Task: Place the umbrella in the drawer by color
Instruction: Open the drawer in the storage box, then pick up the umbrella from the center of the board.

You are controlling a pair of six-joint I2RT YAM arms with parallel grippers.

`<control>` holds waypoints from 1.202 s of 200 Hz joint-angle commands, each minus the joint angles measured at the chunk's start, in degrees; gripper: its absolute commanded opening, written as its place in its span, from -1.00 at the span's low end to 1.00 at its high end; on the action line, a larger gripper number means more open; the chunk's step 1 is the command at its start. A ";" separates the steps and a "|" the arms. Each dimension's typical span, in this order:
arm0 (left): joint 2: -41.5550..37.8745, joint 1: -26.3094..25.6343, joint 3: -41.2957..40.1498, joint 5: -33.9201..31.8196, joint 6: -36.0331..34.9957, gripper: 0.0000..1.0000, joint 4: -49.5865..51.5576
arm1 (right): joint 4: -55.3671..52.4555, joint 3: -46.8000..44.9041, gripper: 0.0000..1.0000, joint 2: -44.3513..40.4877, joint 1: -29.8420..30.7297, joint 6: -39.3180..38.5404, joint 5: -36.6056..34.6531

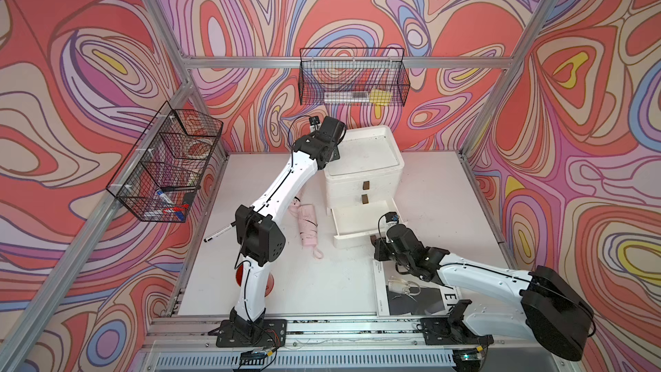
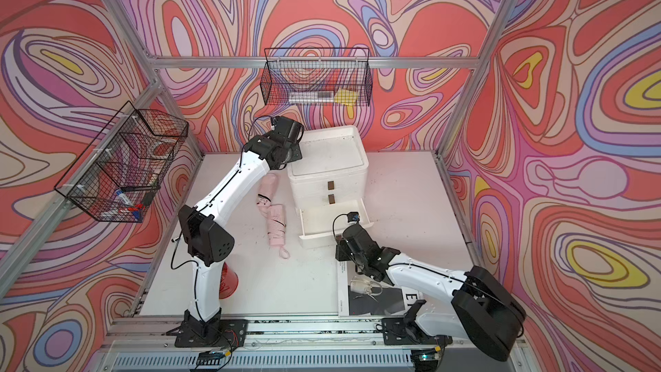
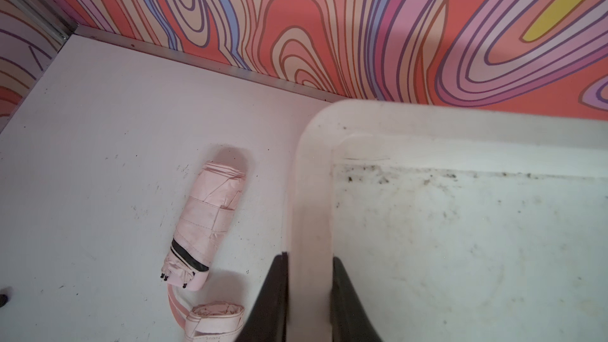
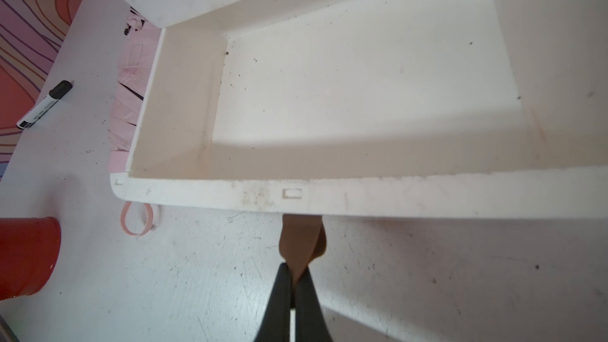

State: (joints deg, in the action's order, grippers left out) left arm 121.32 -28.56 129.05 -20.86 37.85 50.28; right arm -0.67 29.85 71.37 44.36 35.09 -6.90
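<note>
Alt text, largest first. White tabletop point(image 1: 429, 209), matte, scuffed w/ dark specks. Toward the back sits a boxy white plastic drawer unit point(image 1: 379, 180): three drawers, rounded corners, shallow grimy tray top. Its bottom drawer point(image 1: 357, 220) stands open, w/ smooth cream walls and a bare floor.

My left gripper point(image 3: 309, 258) is clamped on the tray top's raised rim, one black finger each side. Only the left wrist view shows this; in both top views my wrist hides it.

My right gripper point(image 4: 296, 269) pinches the drawer's small brown handle point(image 4: 301, 238), a flat tab. Only the right wrist view shows the grip.

A glossy b&w magazine point(image 1: 411, 298) lies flat by my right arm.

Neither umbrella is in a drawer. A folded pink umbrella point(image 2: 276, 225), soft pleated fabric w/ a looped strap point(image 4: 136, 222), lies on the table just beside the open drawer. A second pink umbrella point(image 2: 269, 187), black-banded, lies behind it. My left arm covers most of it in a top view point(image 1: 295, 205).

Red plastic cup point(image 2: 229, 280) near my left arm's base. Slim white marker point(image 1: 218, 234), black cap.
</note>
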 commanded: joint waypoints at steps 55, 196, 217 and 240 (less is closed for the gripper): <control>6.83 0.34 -7.29 21.56 1.79 -1.00 -6.27 | -5.16 1.87 -0.95 -3.18 3.99 -1.03 -1.05; 1.89 -0.94 -18.02 22.88 1.28 -0.64 -13.11 | -17.76 14.11 -0.01 -18.68 7.04 -18.17 -14.13; 0.59 -1.30 -18.09 23.98 1.18 -0.45 -13.64 | -11.78 13.04 0.10 -20.10 7.06 -21.82 -19.17; -1.81 -1.87 -18.18 24.69 -1.23 -0.34 -15.08 | -5.44 11.77 0.13 -20.07 7.07 -25.54 -18.91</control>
State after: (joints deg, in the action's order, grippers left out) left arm 116.55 -27.55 114.69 -9.56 32.38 28.88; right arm -12.19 43.31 51.05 51.13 15.81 -21.98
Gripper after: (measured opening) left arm 0.301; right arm 0.561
